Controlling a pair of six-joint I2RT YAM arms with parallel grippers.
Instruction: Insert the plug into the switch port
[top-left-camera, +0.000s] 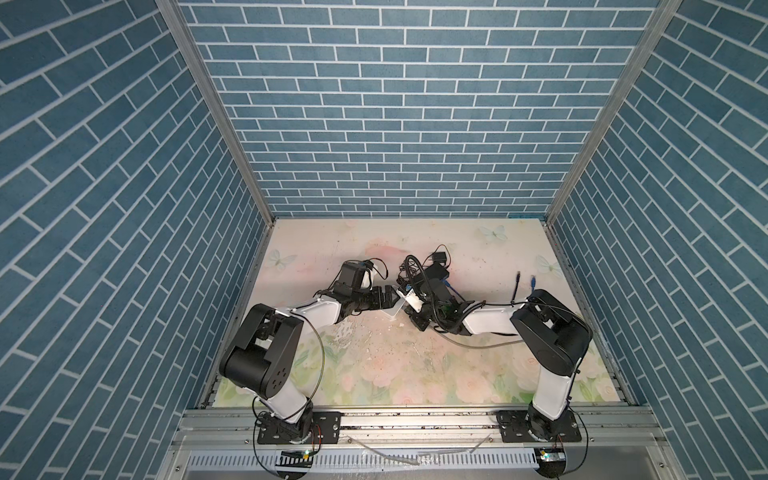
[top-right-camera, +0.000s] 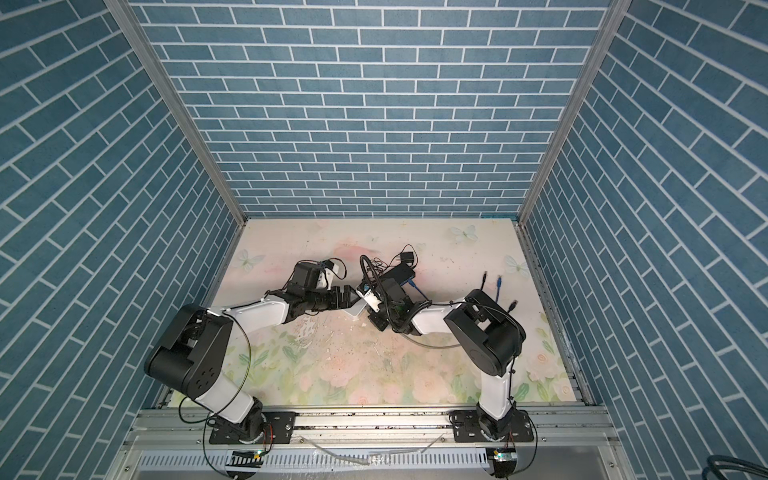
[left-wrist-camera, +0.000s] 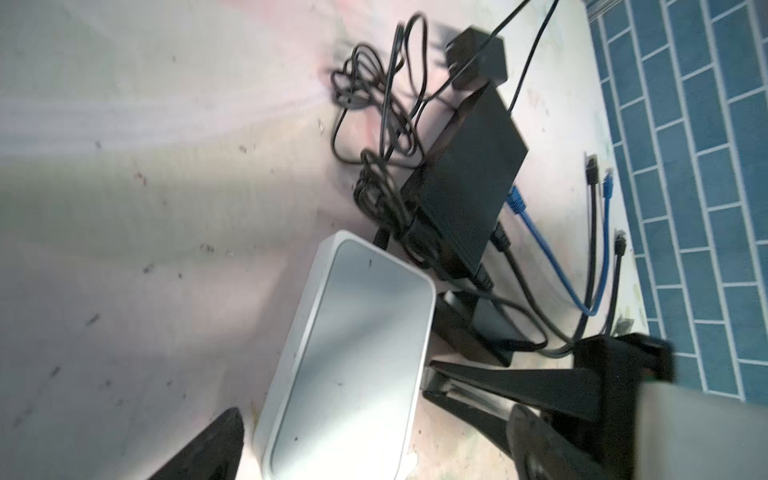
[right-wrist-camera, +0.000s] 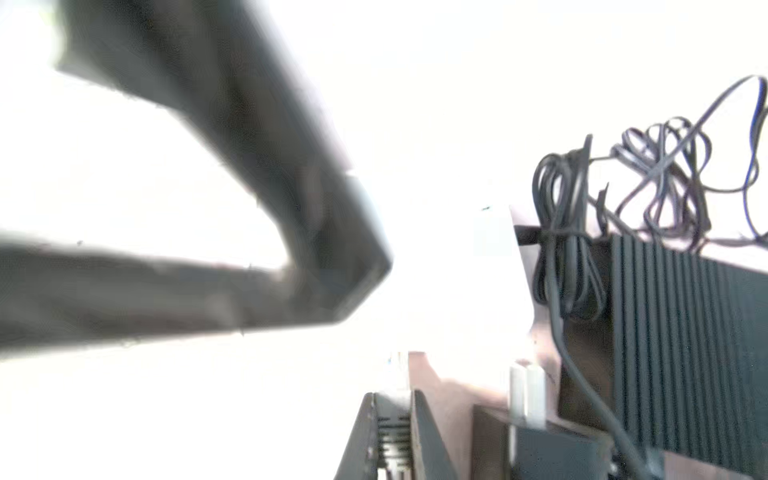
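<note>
From where I stood, the left gripper (left-wrist-camera: 332, 395) was spread wide, its dark fingers (left-wrist-camera: 519, 382) on either side of the white switch (left-wrist-camera: 349, 365) without visibly clamping it. That switch lay flat on the flowered table (top-left-camera: 374, 365), about the middle, between the two arms. Just beyond it sat the black switch (left-wrist-camera: 469, 183), with a blue cable (left-wrist-camera: 536, 232) meeting its side and a tangle of black cord (left-wrist-camera: 374, 124) and a power adapter (left-wrist-camera: 478, 54) behind it. A loose black plug (top-left-camera: 518, 276) and a loose blue plug (top-left-camera: 533, 281) lay side by side near the right-hand brick wall (top-left-camera: 665, 249), well apart from both switches. The right gripper (right-wrist-camera: 392, 399) had its fingers pressed almost together. Something pale showed at the tips, but the glare was too strong to tell what it was.
</note>
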